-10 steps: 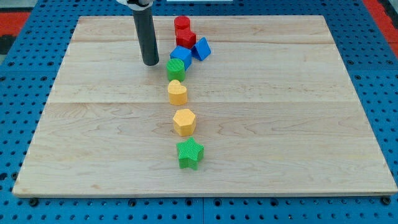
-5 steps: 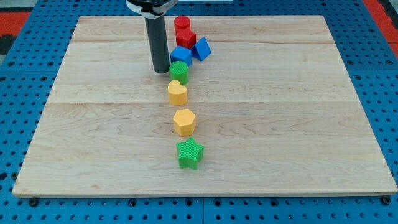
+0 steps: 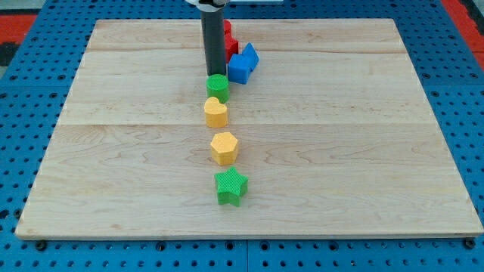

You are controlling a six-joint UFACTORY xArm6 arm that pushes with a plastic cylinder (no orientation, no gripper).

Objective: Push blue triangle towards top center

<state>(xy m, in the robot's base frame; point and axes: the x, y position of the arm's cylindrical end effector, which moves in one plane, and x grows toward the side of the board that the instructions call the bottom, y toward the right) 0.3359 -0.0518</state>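
The blue triangle [image 3: 249, 54] lies at the far middle of the wooden board [image 3: 363, 136], just right of the board's centre line, touching a second blue block [image 3: 238, 69] that sits against its near-left side; the two blue pieces overlap in the view, so where one ends and the other begins is hard to make out. To their left, partly hidden behind the dark rod [image 3: 214, 38], are red blocks [image 3: 230, 41], of which only a sliver shows on the rod's right edge; their shape cannot be told. My tip [image 3: 215, 73] is down on the board just left of the nearer blue block and right at the far edge of the green round block [image 3: 218, 87], seemingly touching or nearly touching both. There is no gripper on this arm, only the bare rod, so there is nothing to open or close. From the green round block a column runs toward the near edge: a yellow heart-like block [image 3: 215, 112] just near of it, then a yellow hexagon [image 3: 224, 147], then a green star [image 3: 231, 187], each a little apart from the next. The board rests on a blue perforated surface [image 3: 30, 136].
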